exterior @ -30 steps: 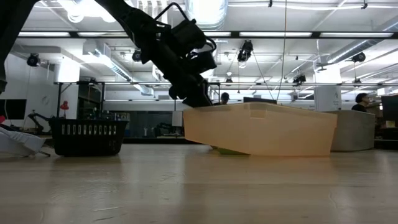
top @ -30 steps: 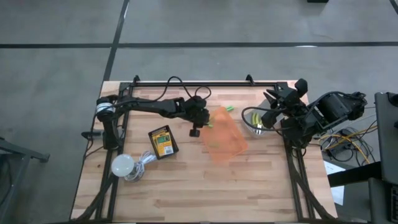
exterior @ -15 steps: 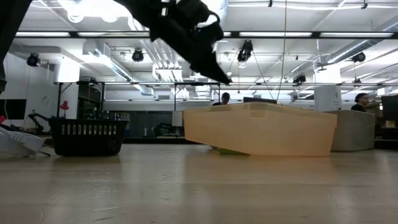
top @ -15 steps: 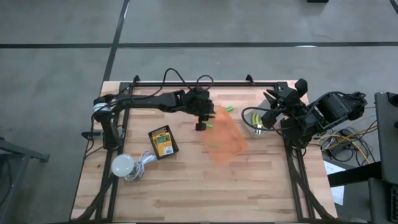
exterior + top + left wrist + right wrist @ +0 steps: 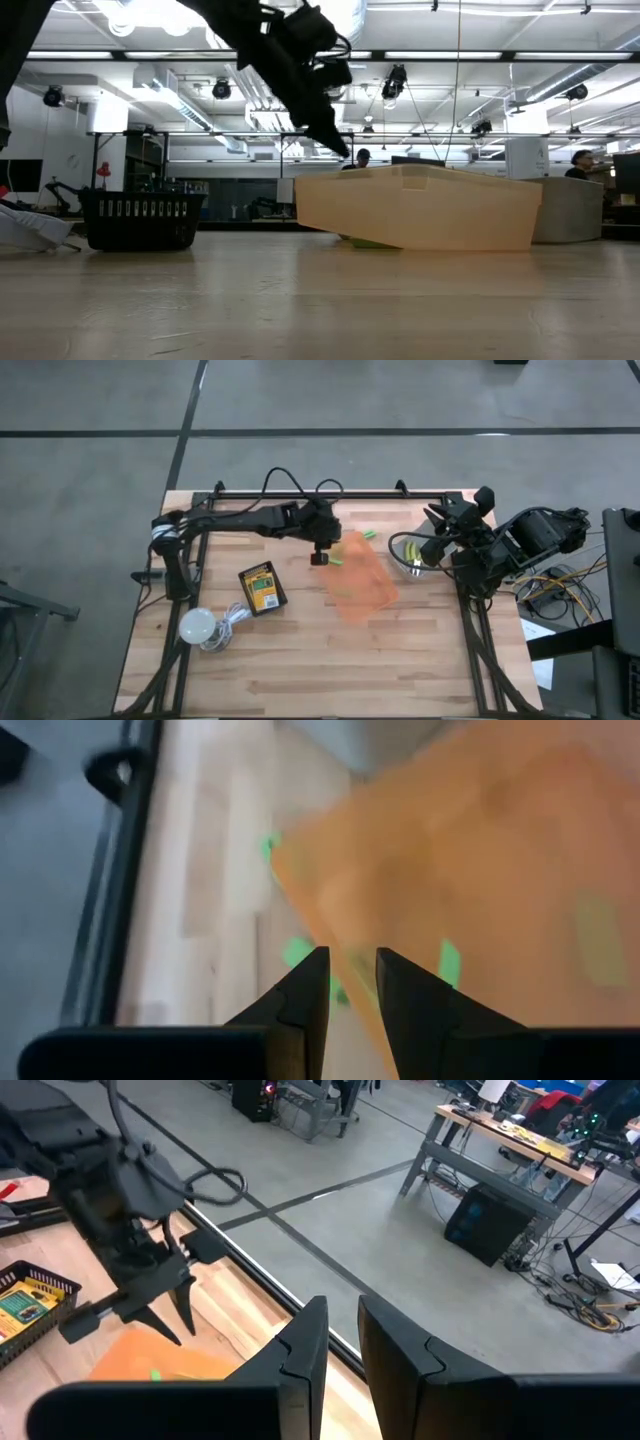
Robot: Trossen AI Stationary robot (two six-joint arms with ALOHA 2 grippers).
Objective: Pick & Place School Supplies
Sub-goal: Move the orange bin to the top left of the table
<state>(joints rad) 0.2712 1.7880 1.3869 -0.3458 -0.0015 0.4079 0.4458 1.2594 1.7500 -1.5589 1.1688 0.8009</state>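
An orange translucent tray (image 5: 362,585) lies tilted mid-table; in the low view a green thing (image 5: 362,242) shows under its near edge. Green blocks lie by its far corner (image 5: 368,535) and its left edge (image 5: 335,561); the left wrist view shows one (image 5: 297,952) on the wood. A yellow-and-green crayon box (image 5: 262,588) sits in a black basket. My left gripper (image 5: 320,558) hangs open above the tray's left edge (image 5: 300,900), fingers slanting down, holding nothing. My right gripper (image 5: 342,1342) waits shut, raised at the table's right edge.
A grey bin (image 5: 408,556) holding yellow things stands right of the tray, below my right arm. A white bulb (image 5: 197,625) with its cord lies at the near left. The black basket (image 5: 140,220) stands left of the tray. Bare wood fills the near half.
My left gripper has risen from beside the tray's left edge to well above it, drifting slightly toward the far edge and tipping less steeply down. Its fingers kept the same gap. The tray has stayed where it was.
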